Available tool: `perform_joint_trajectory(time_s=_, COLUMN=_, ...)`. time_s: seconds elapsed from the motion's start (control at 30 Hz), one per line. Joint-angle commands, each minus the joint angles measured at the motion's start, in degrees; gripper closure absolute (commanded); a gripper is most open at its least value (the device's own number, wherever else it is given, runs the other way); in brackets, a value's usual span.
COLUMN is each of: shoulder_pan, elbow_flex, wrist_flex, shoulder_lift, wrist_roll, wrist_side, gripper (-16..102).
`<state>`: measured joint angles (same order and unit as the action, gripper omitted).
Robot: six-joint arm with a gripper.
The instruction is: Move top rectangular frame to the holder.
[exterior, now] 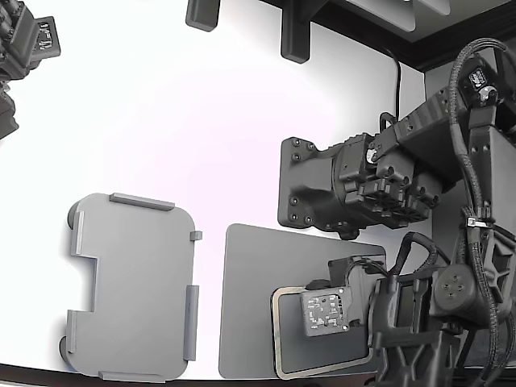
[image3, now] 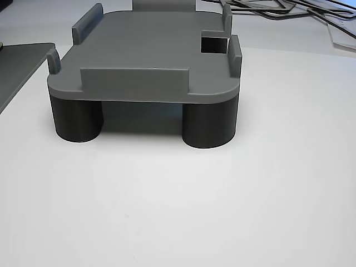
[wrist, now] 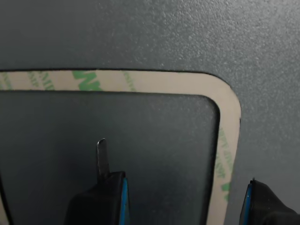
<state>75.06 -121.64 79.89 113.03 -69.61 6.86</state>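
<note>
The top rectangular frame (exterior: 276, 334), thin and cream, lies flat on a dark grey mat (exterior: 246, 298) at the lower middle of the exterior view. In the wrist view its rounded corner and greenish marks (wrist: 140, 80) show close up. My gripper (exterior: 326, 313) hovers right over the frame. It is open (wrist: 183, 202), and one side strip of the frame runs between the two blue-edged fingertips (wrist: 101, 201). A thin metal blade (wrist: 102, 157) sticks out from one finger. The holder (exterior: 133, 286), light grey with raised tabs and a notch, stands empty at the exterior view's left, on dark round legs (image3: 150, 67).
A black arm body and mount (exterior: 322, 189) sit just behind the mat. Another dark unit (exterior: 24, 40) is at the top left corner and black blocks (exterior: 294, 32) at the top edge. Cables (image3: 278, 8) lie behind the holder. The table (exterior: 201, 145) is white.
</note>
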Motion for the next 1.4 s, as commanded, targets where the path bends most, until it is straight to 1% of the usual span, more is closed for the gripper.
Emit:
perform_joint_trajectory(time_s=0.0, shoulder_pan=-0.5, elbow_flex=0.8, wrist_flex=0.1, shoulder_lift=0.5, wrist_roll=-0.4, wrist_side=-1.5, gripper=-14)
perform_joint_trajectory(time_s=0.2, shoulder_pan=-0.4, elbow_flex=0.5, wrist_flex=0.4, shoulder_lift=-0.2, wrist_roll=-0.8, wrist_side=-3.0, gripper=-14)
perform_joint_trajectory(time_s=0.53, shoulder_pan=-0.4, elbow_flex=-6.2, wrist_flex=-3.4, shoulder_lift=2.5, wrist_roll=-1.0, wrist_side=-1.4, gripper=-13)
perform_joint_trajectory(time_s=0.7, shoulder_pan=-0.4, elbow_flex=-8.2, wrist_flex=-5.2, shoulder_lift=2.9, wrist_roll=-1.6, wrist_side=-1.6, gripper=3)
perform_joint_trajectory(time_s=0.9, shoulder_pan=-0.4, elbow_flex=-9.7, wrist_flex=-6.0, shoulder_lift=3.2, wrist_roll=-1.8, wrist_side=-2.0, gripper=16)
perform_joint_trajectory(time_s=1.0, shoulder_pan=-0.4, elbow_flex=-9.9, wrist_flex=-5.6, shoulder_lift=3.5, wrist_roll=-1.8, wrist_side=-2.2, gripper=18)
perform_joint_trajectory(time_s=1.17, shoulder_pan=-0.4, elbow_flex=-11.2, wrist_flex=-6.2, shoulder_lift=4.0, wrist_roll=-2.0, wrist_side=-2.4, gripper=17)
perform_joint_trajectory(time_s=1.37, shoulder_pan=-0.4, elbow_flex=-11.7, wrist_flex=-6.7, shoulder_lift=4.0, wrist_roll=-2.2, wrist_side=-2.4, gripper=22)
